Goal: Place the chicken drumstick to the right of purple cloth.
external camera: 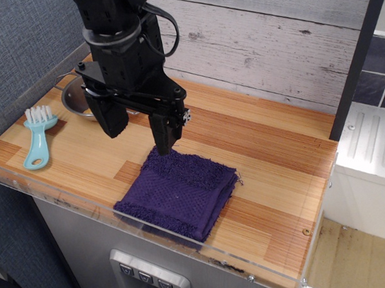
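Note:
The purple cloth (179, 196) lies folded near the front edge of the wooden counter (270, 146). My gripper (139, 130) hangs just behind the cloth's back-left corner with its two black fingers spread open and nothing between them. The right fingertip (165, 144) is close over the cloth's back edge. The left finger (112, 119) is over bare wood. The chicken drumstick is not visible; the arm hides part of the area behind it.
A steel bowl (76, 98) sits at the back left, partly hidden by the gripper. A light blue brush (38, 136) lies at the left edge. A clear acrylic lip runs along the counter's front. A dark post (359, 58) and a white unit (373, 141) stand at the right.

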Motion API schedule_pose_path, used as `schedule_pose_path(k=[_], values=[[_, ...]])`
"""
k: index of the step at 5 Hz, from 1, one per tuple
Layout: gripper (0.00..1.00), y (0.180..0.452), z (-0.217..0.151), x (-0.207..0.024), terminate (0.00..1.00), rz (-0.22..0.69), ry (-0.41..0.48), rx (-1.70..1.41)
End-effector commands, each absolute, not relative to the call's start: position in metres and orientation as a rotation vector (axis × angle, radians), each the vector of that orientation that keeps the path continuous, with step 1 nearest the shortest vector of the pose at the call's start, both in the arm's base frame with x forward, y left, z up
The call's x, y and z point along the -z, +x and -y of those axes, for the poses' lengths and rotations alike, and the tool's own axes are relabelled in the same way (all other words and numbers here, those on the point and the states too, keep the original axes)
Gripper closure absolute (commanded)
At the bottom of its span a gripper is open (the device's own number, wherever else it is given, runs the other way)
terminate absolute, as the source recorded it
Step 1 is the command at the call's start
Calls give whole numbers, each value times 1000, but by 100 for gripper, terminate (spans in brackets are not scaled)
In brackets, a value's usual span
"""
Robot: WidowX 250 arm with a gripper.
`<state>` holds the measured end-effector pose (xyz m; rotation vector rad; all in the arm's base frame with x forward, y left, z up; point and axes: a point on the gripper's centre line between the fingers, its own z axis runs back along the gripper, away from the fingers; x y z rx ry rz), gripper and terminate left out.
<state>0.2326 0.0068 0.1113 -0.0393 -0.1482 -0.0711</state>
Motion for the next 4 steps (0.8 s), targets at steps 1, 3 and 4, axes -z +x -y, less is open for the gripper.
schedule_pose_path(k=[1, 3, 4], values=[[0, 233, -7, -111, 0, 148, -39, 71], [0, 273, -88, -110, 0, 178, -68, -55], [0, 295, -118, -112, 0, 185, -23, -68]])
